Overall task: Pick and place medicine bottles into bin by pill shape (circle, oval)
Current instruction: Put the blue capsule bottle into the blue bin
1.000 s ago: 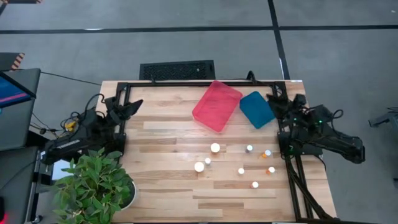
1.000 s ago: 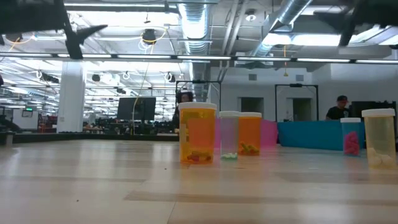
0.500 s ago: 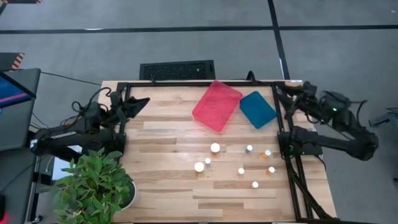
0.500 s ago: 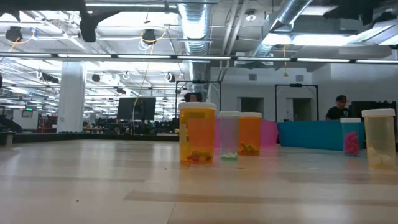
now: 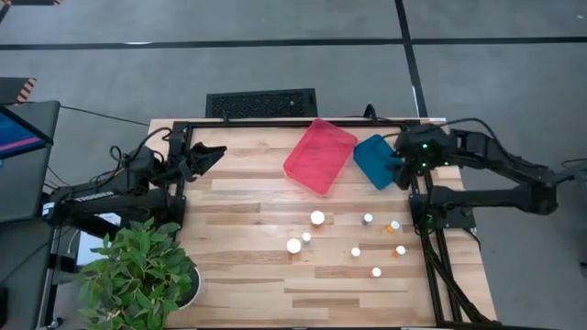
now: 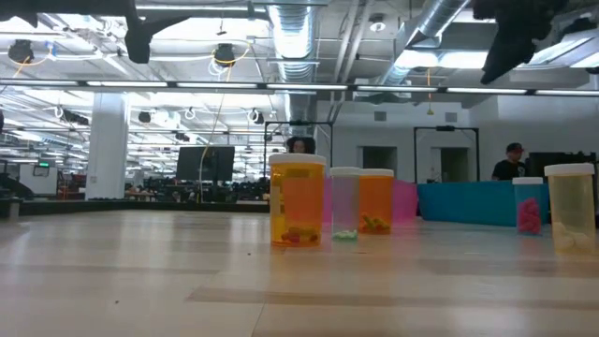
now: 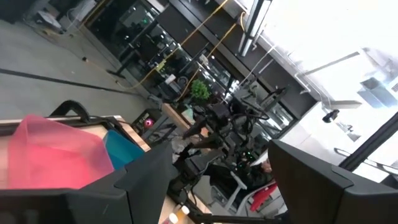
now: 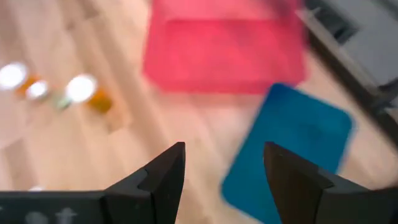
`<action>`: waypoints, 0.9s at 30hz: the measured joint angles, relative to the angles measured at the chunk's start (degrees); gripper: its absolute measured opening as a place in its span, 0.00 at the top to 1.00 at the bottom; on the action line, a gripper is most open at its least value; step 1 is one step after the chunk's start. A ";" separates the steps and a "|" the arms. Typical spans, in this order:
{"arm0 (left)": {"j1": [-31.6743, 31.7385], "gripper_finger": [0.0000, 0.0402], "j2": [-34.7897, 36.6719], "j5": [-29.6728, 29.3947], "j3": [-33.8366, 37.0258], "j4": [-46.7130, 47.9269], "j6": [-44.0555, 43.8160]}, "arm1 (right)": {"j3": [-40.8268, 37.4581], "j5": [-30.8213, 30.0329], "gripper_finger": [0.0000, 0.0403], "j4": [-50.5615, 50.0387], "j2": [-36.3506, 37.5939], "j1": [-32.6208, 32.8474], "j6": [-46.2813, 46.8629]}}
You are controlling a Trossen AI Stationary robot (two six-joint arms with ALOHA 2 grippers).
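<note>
Several small medicine bottles with white caps stand on the wooden table, among them a wide one [image 5: 317,218], another [image 5: 293,246] and one near the front [image 5: 375,272]; the low view shows orange ones [image 6: 297,200] and clear ones [image 6: 570,205]. A pink tray [image 5: 319,154] and a blue tray [image 5: 377,160] lie at the far side. My left gripper [image 5: 213,152] is open, raised over the table's far left. My right gripper [image 5: 398,165] is open, raised above the blue tray [image 8: 292,149].
A potted plant [image 5: 138,272] stands at the near left corner. A black frame [image 5: 293,122] runs along the table's far edge and right side. People show in the room beyond the table in the low view.
My right gripper has come down from beside the table's right edge and swung toward the table's left, over the blue tray. My left gripper has lifted and reached a little toward the table's far right. The bottles have stayed put.
</note>
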State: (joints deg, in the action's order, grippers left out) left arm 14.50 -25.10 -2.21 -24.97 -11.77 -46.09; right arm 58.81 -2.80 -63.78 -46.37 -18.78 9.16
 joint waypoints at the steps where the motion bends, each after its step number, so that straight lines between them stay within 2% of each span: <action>1: -0.02 0.35 0.00 0.10 0.00 0.02 -0.02 | 0.02 1.10 0.44 -0.59 -1.02 0.93 0.30; 5: 0.00 0.35 0.00 0.12 0.00 0.88 -0.02 | -0.05 4.56 0.44 -0.93 -4.06 5.68 3.36; 10: -0.01 0.35 -0.02 0.32 0.00 0.92 0.02 | -0.05 5.85 0.44 -0.86 -6.65 13.69 7.85; 18: 0.00 0.35 -0.02 0.41 -0.02 0.92 1.94 | -0.05 1.58 0.43 -0.91 -12.19 25.36 13.69; 22: 0.00 0.35 0.00 0.69 -0.02 0.92 2.36 | -0.05 1.58 0.37 -0.95 -14.83 28.22 17.44; 27: 0.00 0.35 -0.02 1.00 -0.02 0.92 2.36 | -0.05 -0.42 0.26 -1.08 -18.82 30.89 17.54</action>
State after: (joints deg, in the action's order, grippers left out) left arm 14.50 -25.12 -1.21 -24.99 -10.85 -43.72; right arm 58.76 -3.22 -64.86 -65.19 12.11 26.71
